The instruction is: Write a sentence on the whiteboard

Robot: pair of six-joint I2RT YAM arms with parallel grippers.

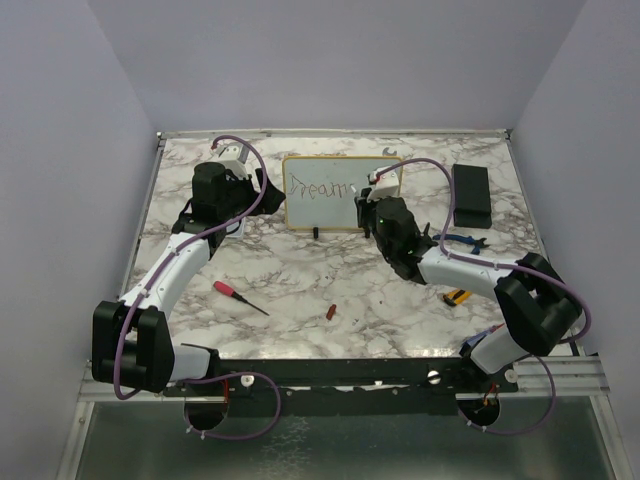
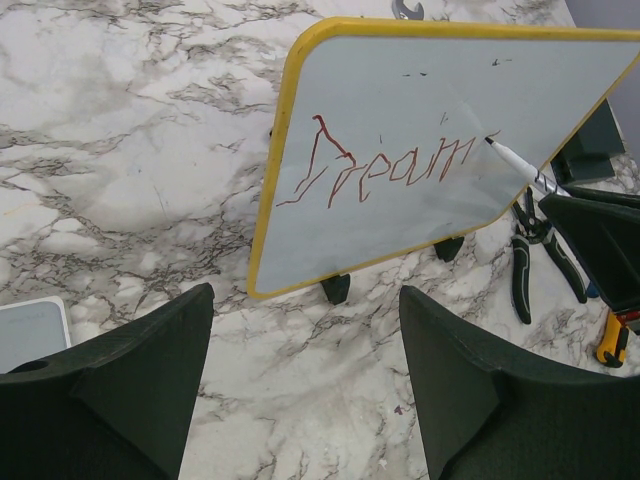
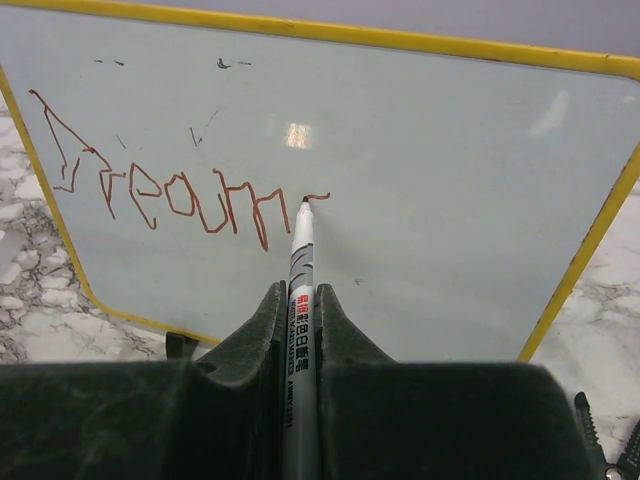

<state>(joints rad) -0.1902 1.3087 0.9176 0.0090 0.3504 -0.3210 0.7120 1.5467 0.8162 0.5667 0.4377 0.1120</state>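
Top external view: whiteboard near the middle of the far edge of the tabletop, upright on small black feet, writing face turned toward the near edge and both arms.

Right gripper: closed on a white-barrelled marker, barrel clamped between both fingers and projecting straight forward. Tip at the board face, touching or just short of it; cannot tell which. Held this way, in all likelihood, to keep the tip square to the surface and the stroke in sight of the wrist camera.

Left gripper: spread wide, holding nothing, posted off the left end of the board and apart from the frame. Judged a standby post: close enough to brace the frame against marker pressure, yet clear of the writing face.

Sentence: incomplete. Reads "Dream" in thin red strokes across the left half of the face, letters uneven in height. Short dash at the marker tip, probably the start of the next letter. Remaining words not yet written.

Board finish: pale grey-white face with a small glare spot and a few faint stray flecks near the top, bordered by a rounded yellow-orange frame.

Also present: black box toward the far right corner; red-handled screwdriver toward the near left.
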